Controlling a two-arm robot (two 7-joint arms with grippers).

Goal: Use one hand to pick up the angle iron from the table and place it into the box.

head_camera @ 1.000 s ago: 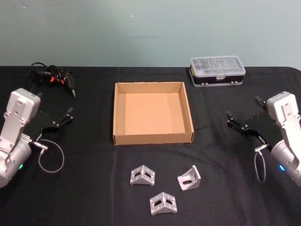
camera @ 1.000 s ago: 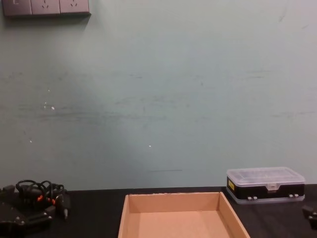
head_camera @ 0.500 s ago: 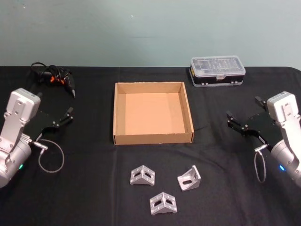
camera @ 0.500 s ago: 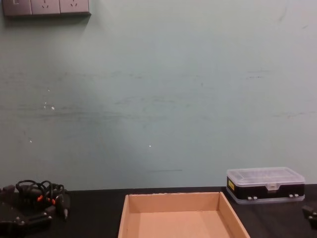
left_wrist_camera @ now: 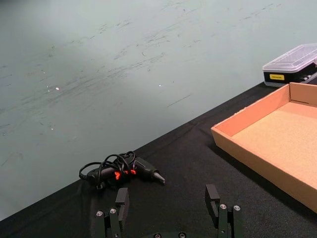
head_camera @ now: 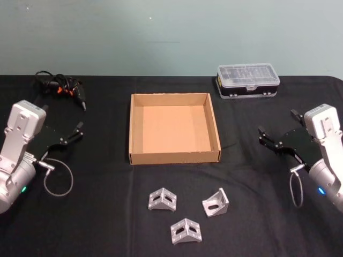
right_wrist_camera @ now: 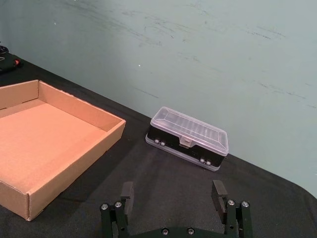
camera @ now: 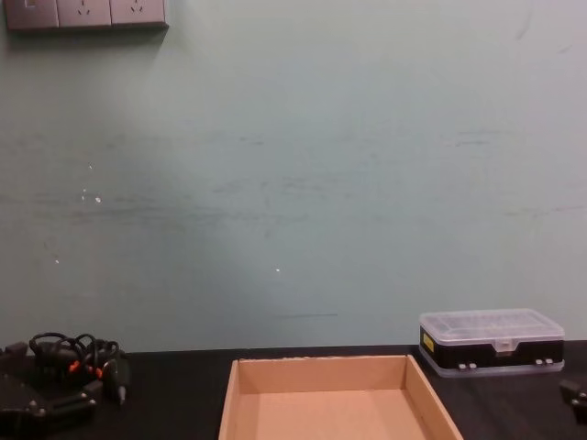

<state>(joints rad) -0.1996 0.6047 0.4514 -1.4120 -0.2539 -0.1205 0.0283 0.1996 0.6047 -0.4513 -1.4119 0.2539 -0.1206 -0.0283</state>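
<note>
The three angle irons sit on the black table (head_camera: 107, 225) in a loose triangle, on the robot's side of the cardboard box (head_camera: 174, 157) and apart from its near wall: a left angle iron (head_camera: 162, 199), a right angle iron (head_camera: 215, 203) and a nearest angle iron (head_camera: 186, 231) between them and closer to the robot. None is in the box, so you have the whole pick ahead of you. The left one lies with its ridge running roughly front to back, while the right one is turned at a slant. Your right gripper (head_camera: 277, 122) hangs to the right of the box with its fingers spread apart and nothing between them. The left gripper (head_camera: 62, 117) mirrors it on the left, also spread and empty. Both are well apart from the cluster, which lies inward and toward the robot from either one. By my reading the right angle iron is the shorter reach for the right arm and the left angle iron for the left. Beyond the box, a clear-lidded plastic case (head_camera: 247, 80) and a coiled cable bundle (head_camera: 61, 88) sit out of the way.
</note>
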